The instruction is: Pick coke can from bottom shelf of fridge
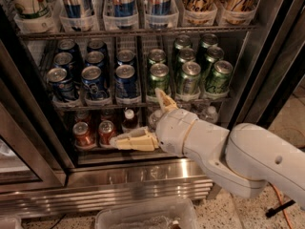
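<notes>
Two red coke cans (106, 131) (83, 134) with silver tops stand at the front left of the bottom shelf (95, 152) of the fridge (143, 173); more red cans sit behind them. My gripper (137, 118) reaches in from the right at bottom-shelf height. Its lower cream finger (133, 141) points left, with its tip just right of the nearer coke can's base. The other finger (164, 101) points up in front of the green cans' rack. The gripper is open and holds nothing.
The middle rack (138, 101) holds dark blue cans (125, 80) on the left and green cans (188, 78) on the right. A small bottle (128, 120) with a red cap stands behind my finger. The door frame (28, 142) is at left. A clear bin (143, 216) sits on the floor below.
</notes>
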`<state>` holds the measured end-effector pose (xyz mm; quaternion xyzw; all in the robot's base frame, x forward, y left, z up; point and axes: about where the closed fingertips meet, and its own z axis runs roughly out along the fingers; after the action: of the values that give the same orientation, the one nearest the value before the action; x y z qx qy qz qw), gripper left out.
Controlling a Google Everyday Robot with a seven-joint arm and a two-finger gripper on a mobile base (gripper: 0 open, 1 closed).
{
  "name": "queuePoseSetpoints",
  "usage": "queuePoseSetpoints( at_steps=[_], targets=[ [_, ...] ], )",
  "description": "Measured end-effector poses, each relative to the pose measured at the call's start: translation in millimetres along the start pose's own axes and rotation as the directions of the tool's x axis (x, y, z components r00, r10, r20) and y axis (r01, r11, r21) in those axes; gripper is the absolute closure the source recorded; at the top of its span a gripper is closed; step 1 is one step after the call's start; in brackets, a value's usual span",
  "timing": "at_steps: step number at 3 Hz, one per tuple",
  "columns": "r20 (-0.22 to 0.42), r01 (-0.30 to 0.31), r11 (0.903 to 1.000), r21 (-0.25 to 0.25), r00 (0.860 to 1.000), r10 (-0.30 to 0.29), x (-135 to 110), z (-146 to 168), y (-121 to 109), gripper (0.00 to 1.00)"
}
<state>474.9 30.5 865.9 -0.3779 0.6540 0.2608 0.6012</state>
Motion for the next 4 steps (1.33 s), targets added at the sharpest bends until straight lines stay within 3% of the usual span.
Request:
queuePoseSetpoints(
  at_steps=[1,2,3,4],
  targets=[
    [0.037,0.062,0.995,0.077,0.997,-0.065,17,13,-17,0.0],
    [0.043,0.084,0.9885,0.126,0.995,-0.09,40,24,-31,0.0],
    [0.054,0.042,0.9821,0.184,0.997,-0.053,58,23,-36,0.0],
    [0.054,0.042,0.9821,0.184,0.997,-0.053,58,23,-36,0.0]
  ],
)
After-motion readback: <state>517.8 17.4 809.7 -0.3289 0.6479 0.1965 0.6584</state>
